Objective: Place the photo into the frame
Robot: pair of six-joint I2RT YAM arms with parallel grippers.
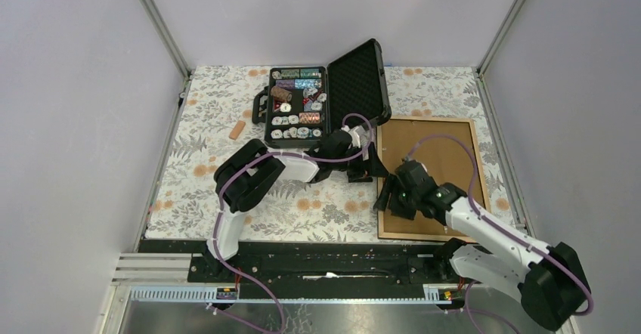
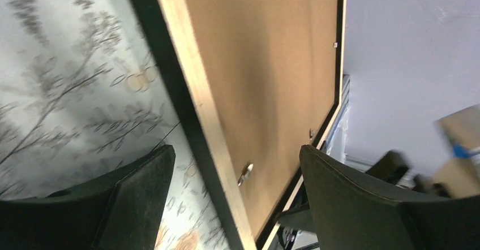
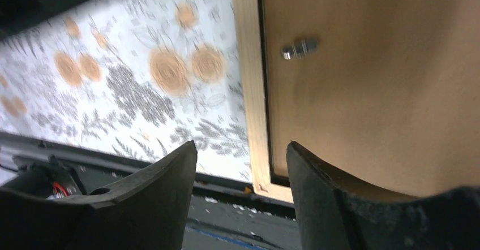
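Large thin light-wood picture frame (image 1: 446,168) with brown board backing (image 3: 368,91) is lying back-up on the right of the floral-clothed desk (image 1: 227,107), left claw (image 2: 235,154) and right claw (image 3: 241,148) both gaping wide astride its long rail nearest mid-desk, likely needing square, even closing; mountain photo not showing

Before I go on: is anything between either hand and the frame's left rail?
Nothing visible. The left hand and right hand both stand open at the left rail of the large light-wood rectangular frame, which lies back up. Its brown backing board fills the opening, with a small metal clip at its edge.
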